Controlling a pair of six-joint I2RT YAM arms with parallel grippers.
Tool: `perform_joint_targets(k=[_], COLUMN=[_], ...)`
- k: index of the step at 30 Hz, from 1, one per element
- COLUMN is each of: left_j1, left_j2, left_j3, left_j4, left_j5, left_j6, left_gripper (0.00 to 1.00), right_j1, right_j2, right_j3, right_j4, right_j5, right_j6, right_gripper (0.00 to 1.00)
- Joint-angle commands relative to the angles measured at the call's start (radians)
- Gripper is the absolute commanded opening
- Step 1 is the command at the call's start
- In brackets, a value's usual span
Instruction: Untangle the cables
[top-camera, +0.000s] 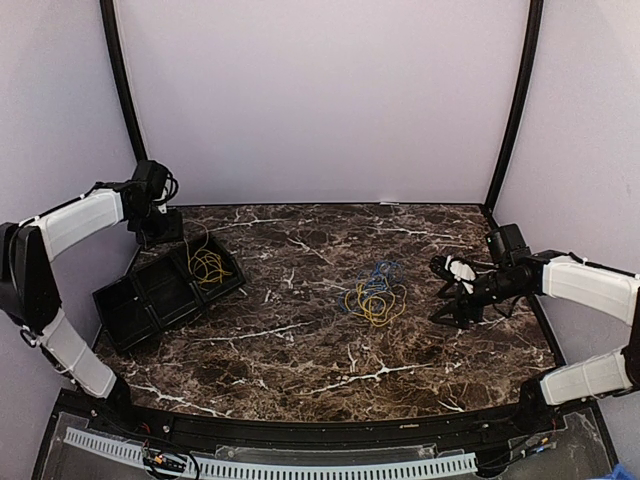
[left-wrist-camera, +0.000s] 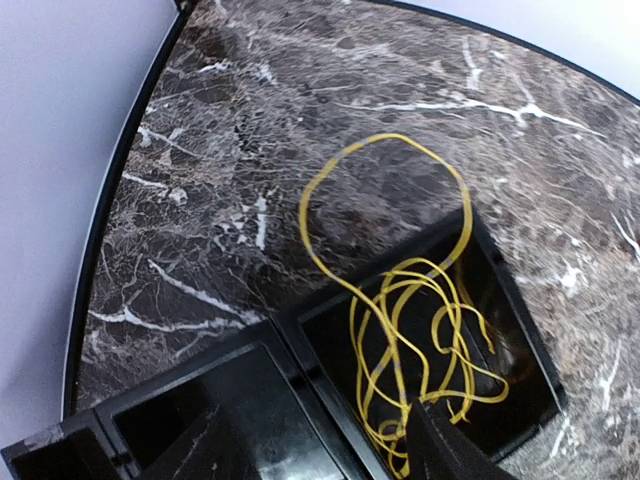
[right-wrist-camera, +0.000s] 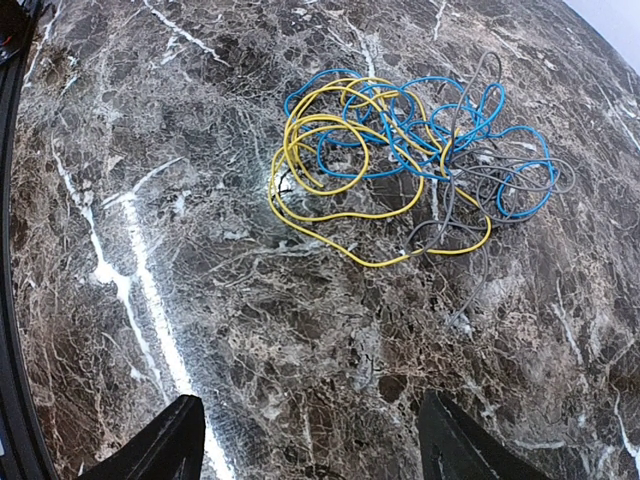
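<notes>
One yellow cable (left-wrist-camera: 410, 330) sits sorted in the tray (left-wrist-camera: 503, 290); right gripper (right-wrist-camera: 310, 410), jaws apart, faces the leftover tangle (right-wrist-camera: 400, 140). Can't tell for left gripper (top-camera: 158, 228).

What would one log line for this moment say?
yellow cable: in tray, loop over rim | tangle: blue, yellow, grey, on table | left hand: over tray | right hand: open, near tangle

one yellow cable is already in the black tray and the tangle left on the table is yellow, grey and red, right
No red there. The tangle on the table is yellow, grey and blue, as the right wrist view shows. One yellow cable is indeed in the black tray.
</notes>
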Motion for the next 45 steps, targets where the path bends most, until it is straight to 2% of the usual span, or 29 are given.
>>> perform_joint_targets(k=[1, 6, 18, 24, 29, 38, 45], left_j1=[0.083, 0.112, 0.182, 0.225, 0.235, 0.234, 0.189], left_j2=[0.116, 0.207, 0.249, 0.273, 0.287, 0.253, 0.122], left_j3=[0.075, 0.110, 0.090, 0.080, 0.078, 0.029, -0.095], left_j4=[0.089, 0.174, 0.302, 0.339, 0.330, 0.357, 0.366], left_j5=[0.079, 0.165, 0.243, 0.341, 0.378, 0.436, 0.450], left_j6=[-0.023, -0.056, -0.121, -0.159, -0.176, -0.197, -0.216], left_gripper=[0.62, 0.55, 0.39, 0.24, 0.26, 0.00, 0.00], right_j1=[0.000, 0.000, 0.000, 0.001, 0.000, 0.001, 0.001], right_j2=[-0.017, -0.020, 0.014, 0.020, 0.020, 0.015, 0.017], right_j3=[0.027, 0.026, 0.028, 0.028, 0.028, 0.028, 0.028], right_j4=[0.009, 0.011, 0.011, 0.011, 0.009, 0.009, 0.009], right_j5=[-0.011, -0.005, 0.000, 0.001, 0.003, 0.003, 0.004], right_j6=[-0.008, -0.009, -0.012, -0.011, -0.011, -0.012, -0.013], right_gripper=[0.75, 0.75, 0.75, 0.75, 0.75, 0.75, 0.75])
